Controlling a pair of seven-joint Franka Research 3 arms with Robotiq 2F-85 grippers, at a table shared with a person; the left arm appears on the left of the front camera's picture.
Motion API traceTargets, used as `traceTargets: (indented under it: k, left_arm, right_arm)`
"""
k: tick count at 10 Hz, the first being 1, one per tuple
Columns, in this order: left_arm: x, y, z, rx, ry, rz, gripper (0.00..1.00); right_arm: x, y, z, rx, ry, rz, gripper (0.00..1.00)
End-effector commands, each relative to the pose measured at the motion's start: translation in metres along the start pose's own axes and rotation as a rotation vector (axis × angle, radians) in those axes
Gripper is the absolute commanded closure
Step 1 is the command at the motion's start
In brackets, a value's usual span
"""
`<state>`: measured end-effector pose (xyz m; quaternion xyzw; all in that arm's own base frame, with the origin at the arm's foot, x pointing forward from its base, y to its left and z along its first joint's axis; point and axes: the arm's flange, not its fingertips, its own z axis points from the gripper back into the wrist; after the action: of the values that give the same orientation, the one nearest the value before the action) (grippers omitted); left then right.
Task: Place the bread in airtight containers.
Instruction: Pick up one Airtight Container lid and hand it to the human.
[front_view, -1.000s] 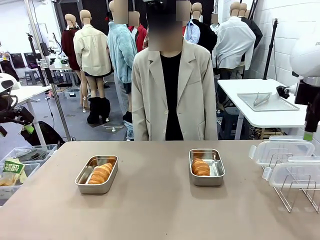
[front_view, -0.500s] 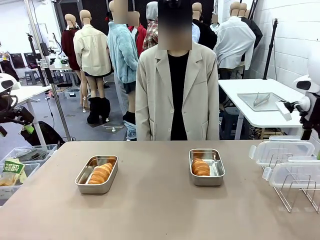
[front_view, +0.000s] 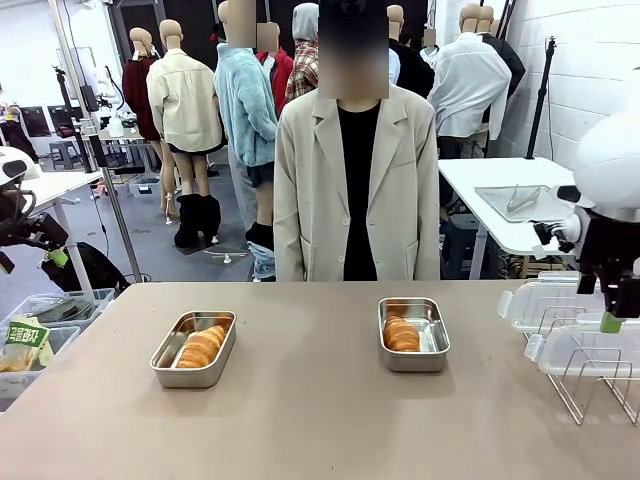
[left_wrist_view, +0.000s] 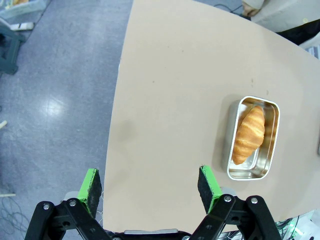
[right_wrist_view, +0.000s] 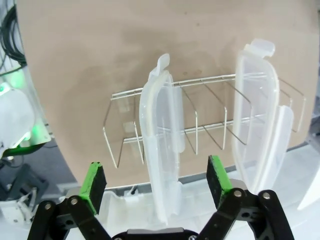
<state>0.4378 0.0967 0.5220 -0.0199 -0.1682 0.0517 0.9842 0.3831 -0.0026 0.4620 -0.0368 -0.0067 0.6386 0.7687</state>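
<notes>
Two steel tins rest on the tan table (front_view: 310, 410). The left tin (front_view: 188, 377) holds one golden roll (front_view: 202, 345), and the right tin (front_view: 414, 364) holds the other roll (front_view: 401, 334). Neither tin has a lid on. Both clear lids (front_view: 563, 301) (front_view: 588, 347) stand in a wire rack (front_view: 590, 392) at the right. My right gripper (front_view: 611, 319) hangs just above them. In the right wrist view that gripper (right_wrist_view: 156, 181) is open, straddling the nearer lid (right_wrist_view: 162, 145). My left gripper (left_wrist_view: 149, 186) is open above the table's edge, well away from its tin (left_wrist_view: 230, 131) and roll (left_wrist_view: 249, 132).
A person in a beige jacket (front_view: 345, 190) stands at the far side, hands out of sight. Behind at the right, a white table carries a flat metal tray (front_view: 535, 205). The second lid (right_wrist_view: 255, 115) stands farther along the rack (right_wrist_view: 200, 132).
My right arm swung out to the right edge, then came back lower, over the lids on the rack. The person shifted slightly to the right. Tins and rolls have not moved.
</notes>
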Motion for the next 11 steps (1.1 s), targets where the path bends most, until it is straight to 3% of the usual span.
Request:
traceTargets:
  k: [1,5,7,8,11]
  left_arm:
    - [0.0,0.002,0.001,0.009,-0.001,0.002,0.0]
    - [0.0,0.002,0.001,0.009,-0.001,0.002,0.0]
    - [0.0,0.002,0.001,0.009,-0.001,0.002,0.0]
    - [0.0,0.002,0.001,0.009,-0.001,0.002,0.0]
    - [0.0,0.002,0.001,0.009,-0.001,0.002,0.0]
  right_arm:
    - [0.003,-0.008,-0.012,-0.037,0.059,-0.053,0.0]
    - [0.003,-0.028,-0.04,-0.018,0.094,-0.034,0.0]
    - [0.006,-0.033,-0.052,0.006,0.176,0.035,0.0]
    - [0.006,-0.032,-0.053,0.006,0.174,0.043,0.04]
    - [0.003,-0.028,-0.046,-0.011,0.159,0.05,0.61]
